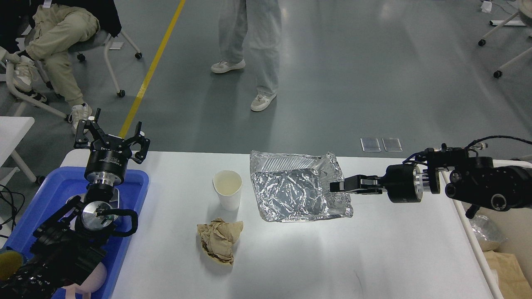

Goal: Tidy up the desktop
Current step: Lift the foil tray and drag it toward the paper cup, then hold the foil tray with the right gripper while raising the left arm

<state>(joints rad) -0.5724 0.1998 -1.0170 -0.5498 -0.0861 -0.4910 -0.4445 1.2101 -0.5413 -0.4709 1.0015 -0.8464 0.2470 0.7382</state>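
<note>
The white desktop (332, 257) fills the lower view. A crumpled silver foil tray (291, 189) hangs well above it near the middle, and my right gripper (337, 186) is shut on its right rim, with the arm reaching in from the right. Left of the foil stands a white paper cup (227, 189), upright and empty. A crumpled brown paper ball (219, 240) lies in front of the cup. My left gripper (111, 135) points up over the far left corner, open, holding nothing.
A blue plastic tray (133, 182) sits on the left end under my left arm. A small white table (12, 128) stands beyond it. People stand and sit on the floor behind. Bags (486, 232) lie past the right edge.
</note>
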